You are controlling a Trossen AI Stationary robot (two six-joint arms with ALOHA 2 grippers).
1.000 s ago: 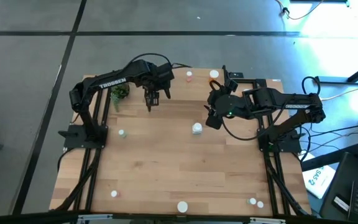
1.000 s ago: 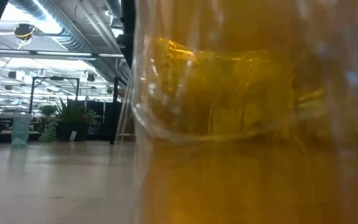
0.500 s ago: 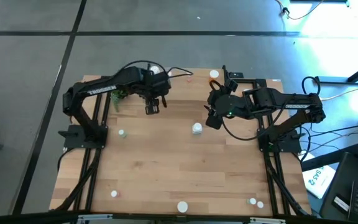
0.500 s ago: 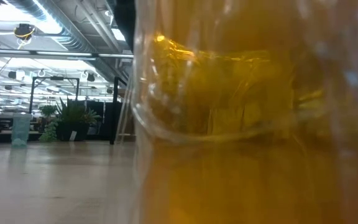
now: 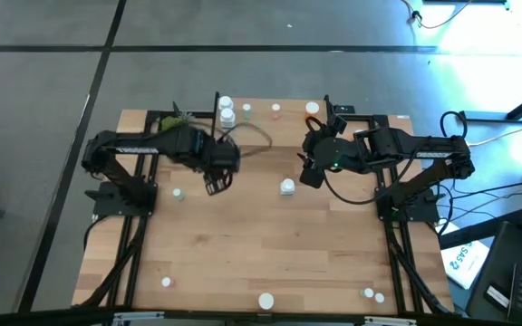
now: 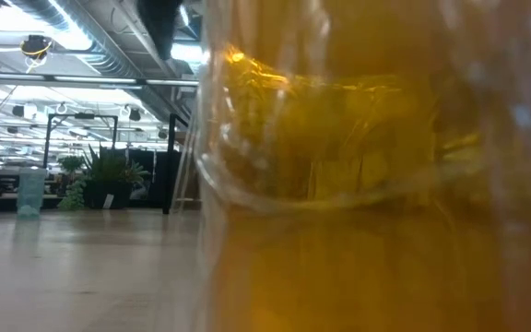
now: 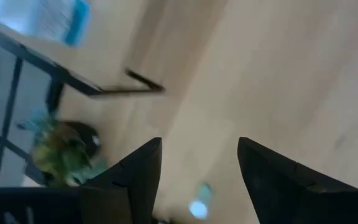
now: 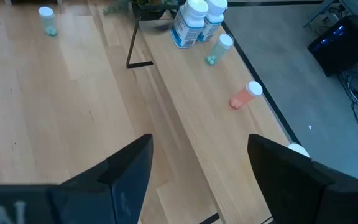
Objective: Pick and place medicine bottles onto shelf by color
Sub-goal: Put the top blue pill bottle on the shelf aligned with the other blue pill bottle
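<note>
Left gripper (image 5: 214, 186) now nearer table-centre, empty.

two white bottles (image 5: 226, 110) with white caps are standing upright, side by side, at the left end of the shelf (image 5: 288, 116), a low light-wood plank on thin black legs along the table's far edge. a pale green bottle (image 8: 219, 48) and a pink-red bottle (image 8: 246, 95) are standing upright on the plank further right. a white bottle (image 5: 286, 186) is sitting mid-table. a pale green one (image 5: 178, 194) is standing near the left. more bottles (image 5: 266, 300) are being seen scattered along the near edge. an orange bottle (image 6: 367, 175) is filling the low view.
</note>
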